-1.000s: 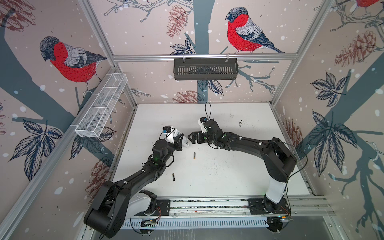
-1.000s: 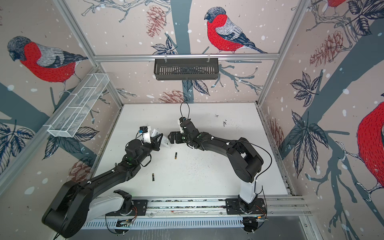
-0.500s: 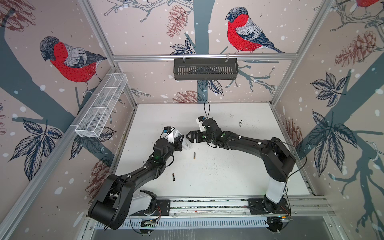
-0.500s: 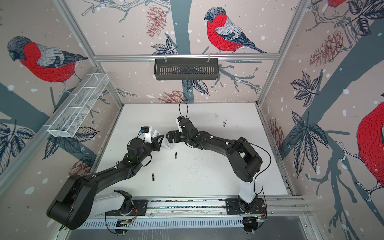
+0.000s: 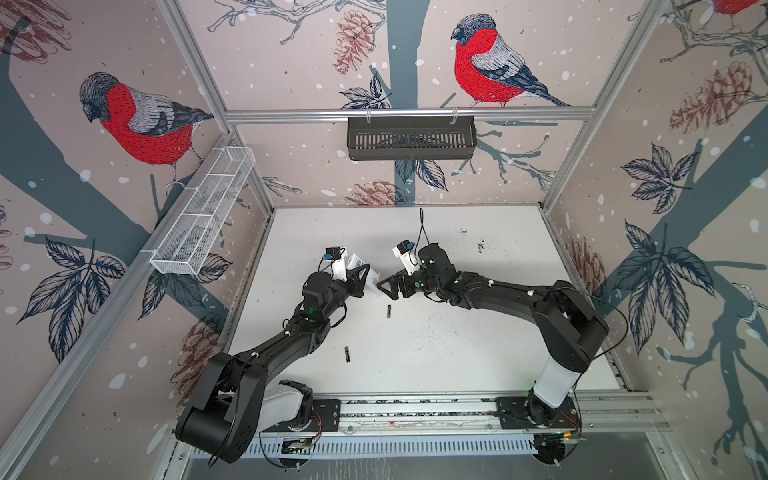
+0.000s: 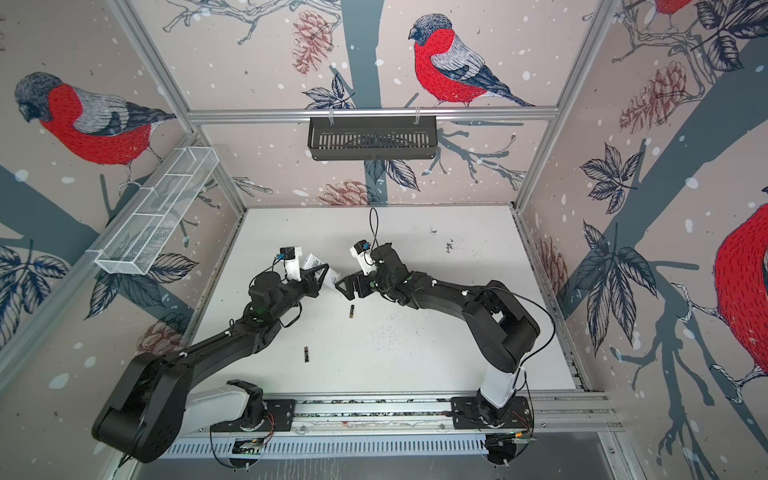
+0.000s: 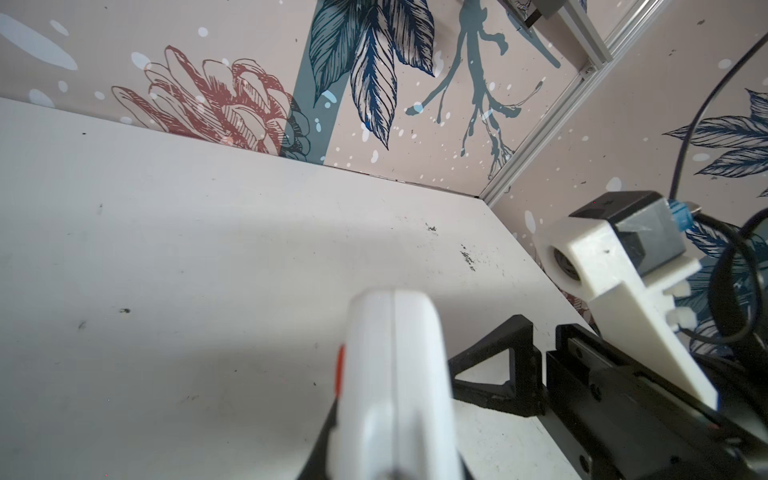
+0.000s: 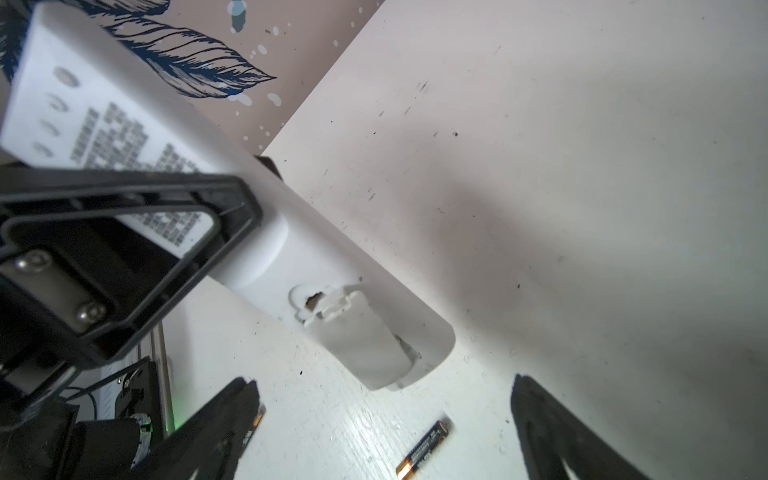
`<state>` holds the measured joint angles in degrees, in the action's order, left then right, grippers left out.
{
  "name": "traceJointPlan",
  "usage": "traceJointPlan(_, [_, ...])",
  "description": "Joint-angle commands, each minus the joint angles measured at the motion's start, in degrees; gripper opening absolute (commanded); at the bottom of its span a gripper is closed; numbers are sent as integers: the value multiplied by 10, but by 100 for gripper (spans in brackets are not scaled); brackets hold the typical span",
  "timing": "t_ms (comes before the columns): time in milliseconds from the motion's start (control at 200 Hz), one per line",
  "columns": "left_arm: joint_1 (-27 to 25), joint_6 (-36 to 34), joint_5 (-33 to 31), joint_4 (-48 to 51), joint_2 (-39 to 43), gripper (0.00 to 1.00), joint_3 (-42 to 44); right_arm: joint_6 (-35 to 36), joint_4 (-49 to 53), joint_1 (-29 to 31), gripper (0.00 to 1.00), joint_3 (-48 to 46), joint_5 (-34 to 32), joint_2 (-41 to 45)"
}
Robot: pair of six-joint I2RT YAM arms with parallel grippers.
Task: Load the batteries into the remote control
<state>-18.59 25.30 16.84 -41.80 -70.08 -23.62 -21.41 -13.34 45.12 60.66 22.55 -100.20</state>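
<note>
White plastic remote control point(image 8: 316, 266): held clear of the desk point(image 5: 457, 353), its plain back with the printed label turned toward the right arm, gripped partway along its length by the left pincer point(image 5: 365, 277). Battery cover point(image 8: 357, 345): on the remote's free end, apparently still in place, with a small gap at one corner; the compartment was not open. Two batteries, neither loaded: one battery point(image 5: 389, 311) lay on the desk just below the remote's free end, and the other battery point(image 5: 346, 355) lay nearer the front. Right pincer point(image 5: 385, 289): jaws spread wide, empty, just beside the remote's free end, with no contact that could be seen. Progress, as judged: early. The remote was lifted and presented; removing the cover and both insertions remained. Room: the two pincers met near the desk's middle, well apart from the walls. Bare desk lay open to the right and forward to the front rail point(image 5: 415, 409). The nearer battery sat close under the working spot.
</note>
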Motion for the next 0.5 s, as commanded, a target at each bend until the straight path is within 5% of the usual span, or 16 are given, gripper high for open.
traceJointPlan(0, [1,10,36,-15,-1,0,-10,48,-29,-1,96,-5,26,12])
traceJointPlan(495, [2,23,102,-7,-14,0,-35,106,1,-5,73,15,19,7])
